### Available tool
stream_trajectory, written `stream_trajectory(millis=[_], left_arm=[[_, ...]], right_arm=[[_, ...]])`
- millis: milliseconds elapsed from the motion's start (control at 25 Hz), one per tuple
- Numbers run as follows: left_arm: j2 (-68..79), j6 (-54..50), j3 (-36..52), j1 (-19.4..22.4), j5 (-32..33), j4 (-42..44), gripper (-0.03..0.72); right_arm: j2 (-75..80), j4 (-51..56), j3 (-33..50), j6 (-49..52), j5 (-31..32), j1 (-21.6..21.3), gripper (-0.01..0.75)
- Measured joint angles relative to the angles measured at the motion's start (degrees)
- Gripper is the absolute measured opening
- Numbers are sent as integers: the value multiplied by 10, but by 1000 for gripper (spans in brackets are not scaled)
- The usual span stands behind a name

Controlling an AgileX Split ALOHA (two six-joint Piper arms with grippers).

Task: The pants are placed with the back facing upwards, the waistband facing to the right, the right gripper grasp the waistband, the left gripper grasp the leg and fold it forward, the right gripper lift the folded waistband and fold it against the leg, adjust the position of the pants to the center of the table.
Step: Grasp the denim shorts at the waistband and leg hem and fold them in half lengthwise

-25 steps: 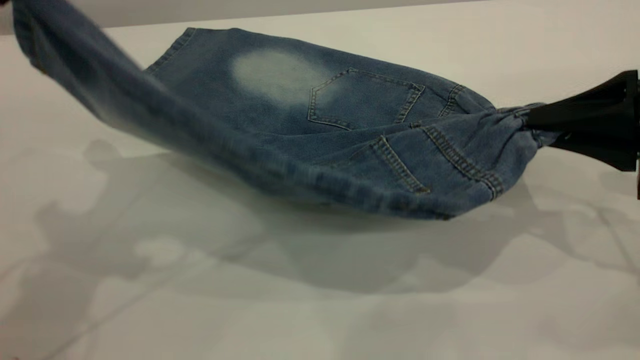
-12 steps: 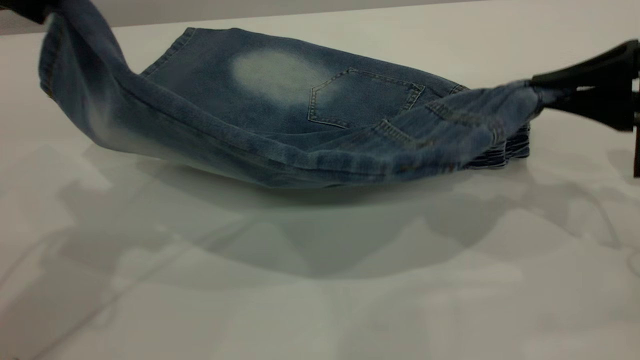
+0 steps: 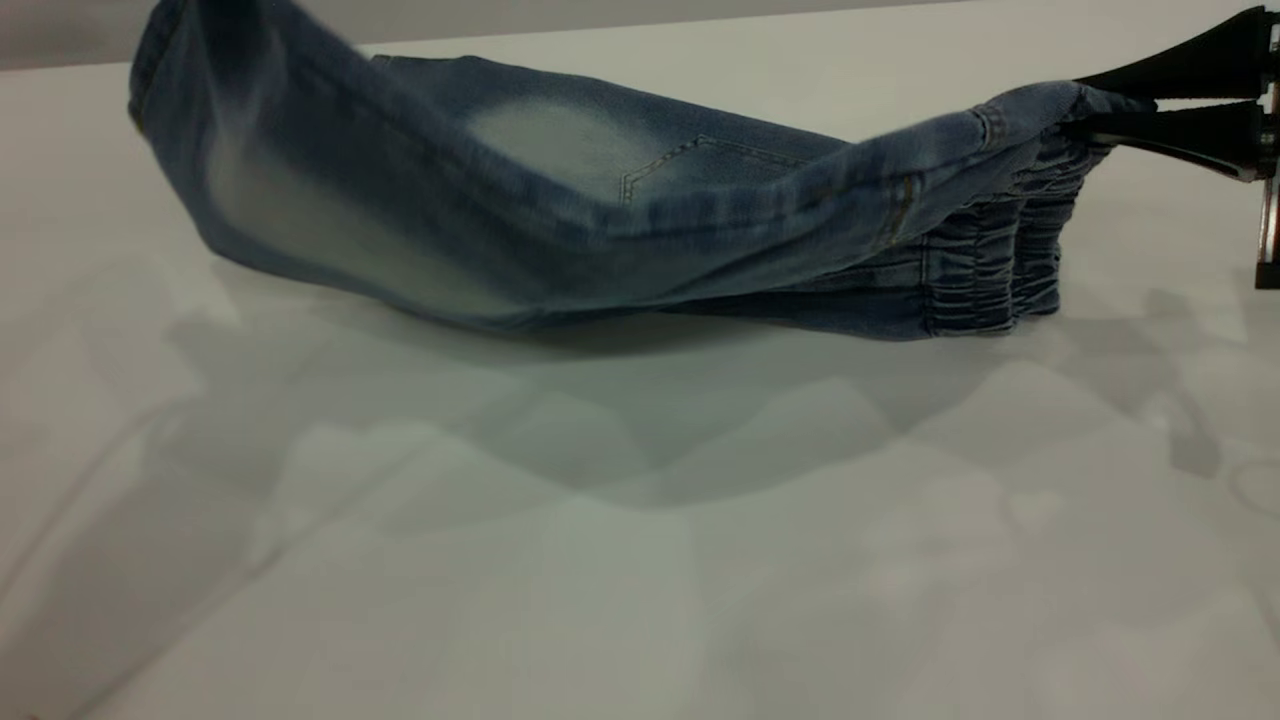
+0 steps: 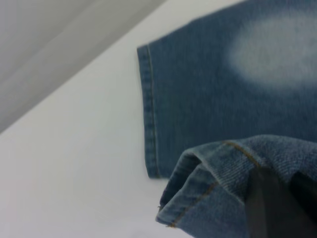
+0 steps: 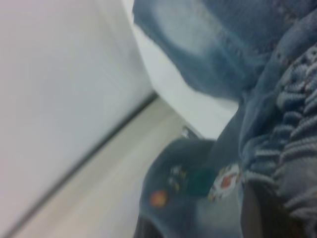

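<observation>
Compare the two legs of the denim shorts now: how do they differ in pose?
The near leg is lifted off the table, its hem pinched by the left tool; the far leg lies flat. The near leg's hem is bunched and folded; the far leg's hem runs straight. Both are faded blue denim with a pale bleached patch and tan stitching.

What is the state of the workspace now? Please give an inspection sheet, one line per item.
Surface: the table, white, bare in front.
Job's things: the pants, near half lifted off the table; the waistband at the right, partly raised; the leg raised at the left.
Clutter: nothing seen.
Grippers: the right tool shut on the waistband at the right edge; the left tool shut on the leg hem.
Cables: nothing seen.
Surroundings: a pale wall behind the table.
</observation>
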Motion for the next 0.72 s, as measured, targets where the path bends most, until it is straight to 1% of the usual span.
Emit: stream_trajectory(millis=[120, 480, 720], left_arm=[[24, 0, -28, 0, -1, -1, 58], [116, -10, -108, 0, 3, 2, 58], [169, -14, -171, 0, 31, 25, 58]], right_arm=[[0, 0, -8, 58, -38, 0, 38], [0, 0, -43, 209, -95, 0, 44], [0, 1, -48, 258, -128, 0, 48]])
